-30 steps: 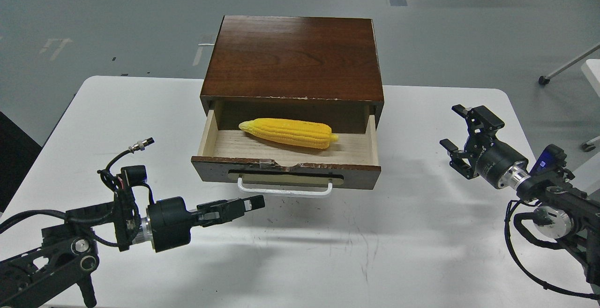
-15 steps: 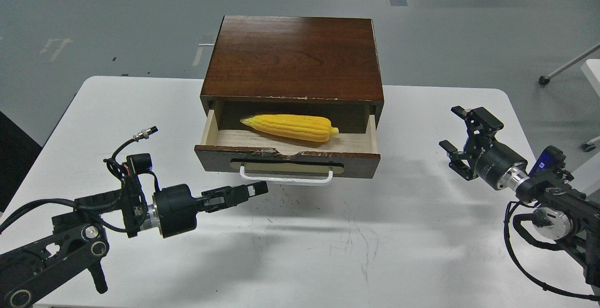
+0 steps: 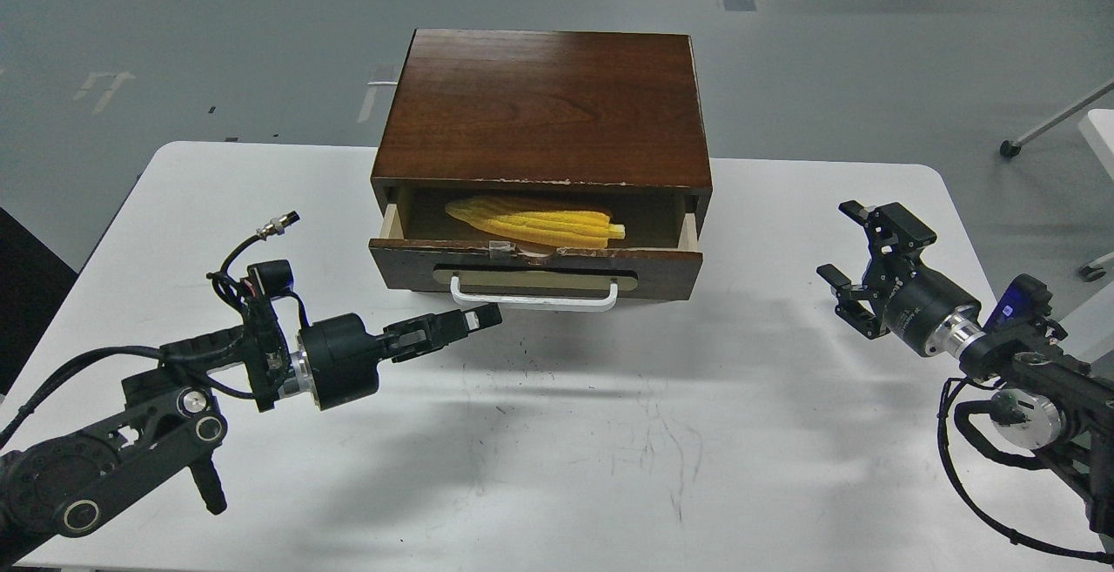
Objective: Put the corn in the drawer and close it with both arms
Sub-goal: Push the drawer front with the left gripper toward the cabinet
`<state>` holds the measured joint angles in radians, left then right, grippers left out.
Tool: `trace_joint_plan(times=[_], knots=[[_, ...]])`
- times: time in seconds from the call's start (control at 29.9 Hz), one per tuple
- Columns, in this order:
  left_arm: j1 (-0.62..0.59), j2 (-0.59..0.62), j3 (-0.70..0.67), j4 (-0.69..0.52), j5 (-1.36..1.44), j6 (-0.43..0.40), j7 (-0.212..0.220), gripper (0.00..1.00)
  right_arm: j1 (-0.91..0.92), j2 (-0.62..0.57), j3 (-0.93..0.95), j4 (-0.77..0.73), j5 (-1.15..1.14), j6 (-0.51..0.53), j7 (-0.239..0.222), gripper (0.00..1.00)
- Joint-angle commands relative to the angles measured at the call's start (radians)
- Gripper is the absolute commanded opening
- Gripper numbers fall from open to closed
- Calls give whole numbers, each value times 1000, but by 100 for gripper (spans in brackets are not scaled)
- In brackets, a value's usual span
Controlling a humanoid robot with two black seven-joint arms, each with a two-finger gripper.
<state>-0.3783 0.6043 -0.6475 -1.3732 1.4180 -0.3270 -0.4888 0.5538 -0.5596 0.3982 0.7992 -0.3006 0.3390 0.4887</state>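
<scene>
worktop (image 3: 557, 467) white, cabinet (image 3: 544, 106) at far-edge centre | drawer (image 3: 535, 265) about half open | corn (image 3: 535, 222) lying inside (blurred, lengthwise) | left tool (image 3: 487, 318) pinched together, empty, tip just under white handle (image 3: 533, 298) | right tool (image 3: 848, 245) spread wide, empty, near right edge

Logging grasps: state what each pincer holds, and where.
Nothing is held. The left pincer is shut with nothing between its fingers, beside the drawer handle; the right pincer is open and empty.
</scene>
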Motion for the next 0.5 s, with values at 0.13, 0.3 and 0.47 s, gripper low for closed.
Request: trace_joint_plan(times=[0.13,0.3,0.47], knots=[[-27,-1,0,52,-8,-1,0,0,-11,0,1,0,0,0,0,99],[-40,-5,0,86,-8,-6,0,0,-11,0,2,0,0,-1,0,99],[-59,-21,0,120,-10,-23,0,0,-11,0,4,0,0,-1,0,99]])
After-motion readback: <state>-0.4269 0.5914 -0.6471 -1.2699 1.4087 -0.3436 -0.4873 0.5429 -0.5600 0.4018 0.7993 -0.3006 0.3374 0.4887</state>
